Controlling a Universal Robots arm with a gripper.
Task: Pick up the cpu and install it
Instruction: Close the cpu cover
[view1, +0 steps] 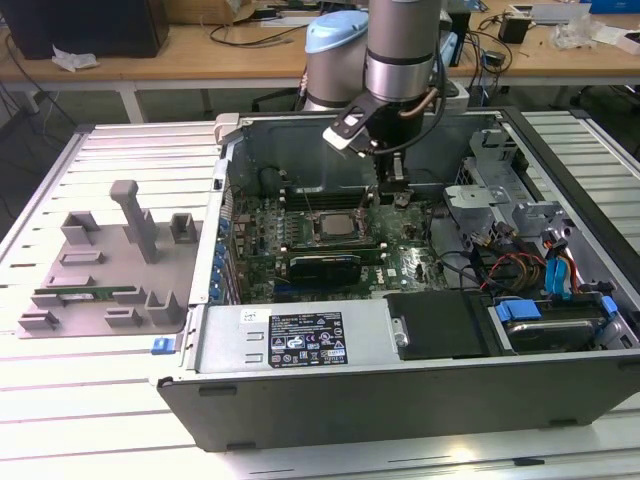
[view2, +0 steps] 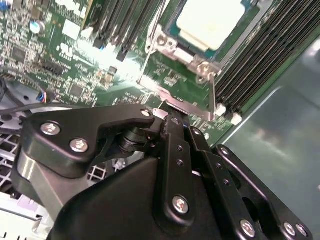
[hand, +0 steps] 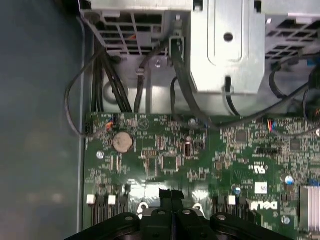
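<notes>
Slatted metal table (view1: 100, 400) fills the foreground of the exterior view, and on it the open computer case (view1: 400, 400) lies on its side, with a grey fixture tray (view1: 100, 290) at its nine o'clock. Deeper in, on the motherboard (view1: 410, 265), the cpu (view1: 335, 222) lies flat in its socket, silver top up and apparently already seated. The gripper (view1: 393, 197) hangs just beside the cpu at its three o'clock. In the second wrist view its fingers (view2: 172, 130) are drawn narrow, tip to tip, with no chip between them, and they meet at the metal socket frame (view2: 175, 102). Whether they pinch the thin lever there I cannot tell. The main risk is a slip off that frame, which would drag the tips across the small board parts or the memory slots close by. If the chip sits slightly askew, clamping the frame could bend contacts beneath it. Loose cables (view1: 500, 270) near the wrist could snag. Wooden benches (view1: 200, 55) stand beyond.
</notes>
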